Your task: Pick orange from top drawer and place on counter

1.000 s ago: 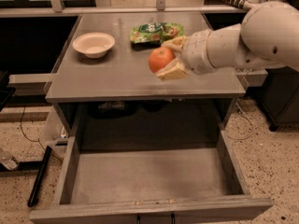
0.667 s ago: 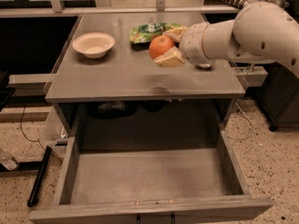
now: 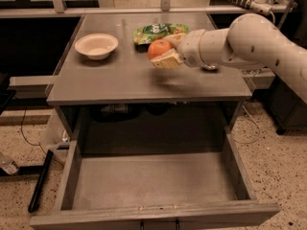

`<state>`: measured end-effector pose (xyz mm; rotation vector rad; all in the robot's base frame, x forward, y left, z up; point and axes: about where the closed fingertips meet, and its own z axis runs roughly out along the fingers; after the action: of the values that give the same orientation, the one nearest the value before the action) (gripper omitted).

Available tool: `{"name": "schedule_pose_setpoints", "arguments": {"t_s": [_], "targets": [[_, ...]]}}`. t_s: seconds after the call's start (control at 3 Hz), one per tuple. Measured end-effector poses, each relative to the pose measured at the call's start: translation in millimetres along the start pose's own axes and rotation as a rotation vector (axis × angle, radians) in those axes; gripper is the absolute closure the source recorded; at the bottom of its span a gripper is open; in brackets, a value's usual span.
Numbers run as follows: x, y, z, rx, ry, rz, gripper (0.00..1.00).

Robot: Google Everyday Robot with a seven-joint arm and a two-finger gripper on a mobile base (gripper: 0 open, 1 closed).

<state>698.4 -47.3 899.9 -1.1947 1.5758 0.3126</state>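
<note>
- Gripper [image 3: 165, 52] clamped round the orange [image 3: 157, 47], right of the white bowl [image 3: 96, 45].
- Orange hangs above the surface [image 3: 120, 83] (shadow beneath it); the bare spot lies straight down, right of the bowl.

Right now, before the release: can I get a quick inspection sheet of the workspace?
Surface: counter, grey and flat, bare below the claw.
Job's things: orange held above the counter beside the green bag, not yet set down; top drawer pulled open, nothing seen inside.
Clutter: white bowl at the counter's back left; green bag at back centre.
Grippers: claw shut on the orange, over the counter right of centre; arm reaches in from the right.
Cables: black cable on the floor at left.
Surroundings: speckled floor; black bar lying left of the drawer.
</note>
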Motion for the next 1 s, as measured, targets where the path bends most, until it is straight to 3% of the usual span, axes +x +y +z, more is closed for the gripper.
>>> {"name": "schedule_pose_setpoints", "arguments": {"t_s": [0.67,1.0], "targets": [[13.1,-3.8,18.0,-0.028,0.000,0.076,1.00],[13.1,-3.9,18.0,-0.028,0.000,0.077,0.82]]}}
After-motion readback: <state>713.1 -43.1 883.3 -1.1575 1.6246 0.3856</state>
